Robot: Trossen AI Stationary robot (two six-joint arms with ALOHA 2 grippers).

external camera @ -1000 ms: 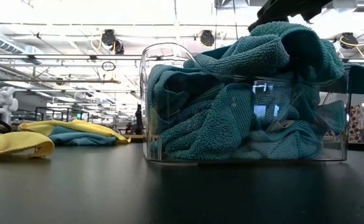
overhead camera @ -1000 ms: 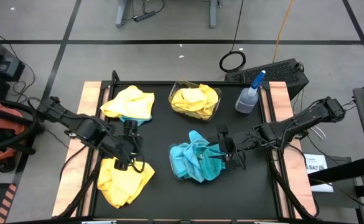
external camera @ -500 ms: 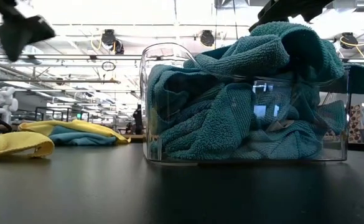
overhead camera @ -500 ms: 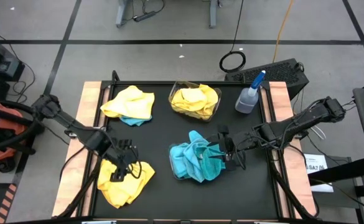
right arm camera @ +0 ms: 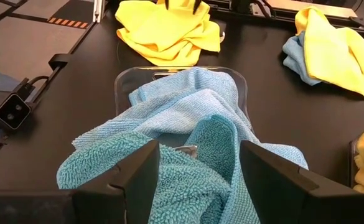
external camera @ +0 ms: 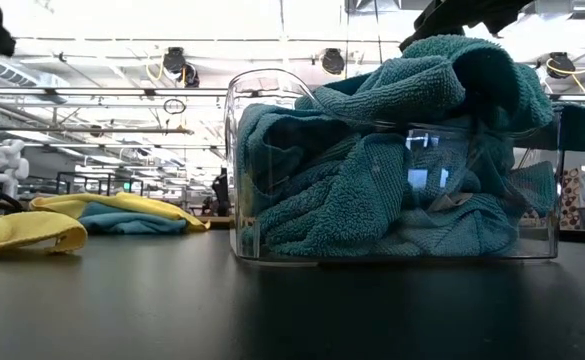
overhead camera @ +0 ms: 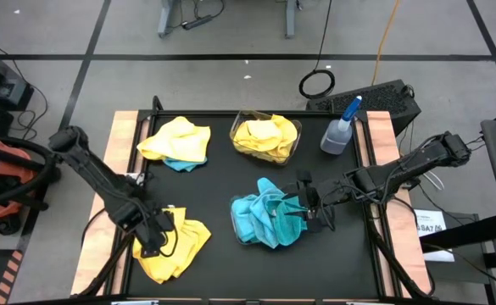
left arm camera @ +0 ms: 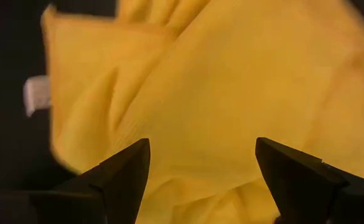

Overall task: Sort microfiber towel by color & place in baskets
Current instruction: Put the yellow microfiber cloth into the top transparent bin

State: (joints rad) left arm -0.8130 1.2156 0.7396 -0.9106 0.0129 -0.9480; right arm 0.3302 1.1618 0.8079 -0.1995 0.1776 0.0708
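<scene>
Lower left of the high view, our left pincer (overhead camera: 156, 240) hangs apart over a soft, light yellow towel (overhead camera: 175, 250); we should pinch a raised fold. Our right pincer (overhead camera: 303, 212) waits apart by the blue basket (overhead camera: 241, 230).

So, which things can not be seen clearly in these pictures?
- Blue towel at the far left pile: mostly covered by a yellow towel, high view.
- Bottom of the blue basket: hidden by its towels, every view.

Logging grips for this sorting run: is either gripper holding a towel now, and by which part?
Neither. The left gripper is open over the yellow towel; the right gripper is open above the blue towels.
</scene>
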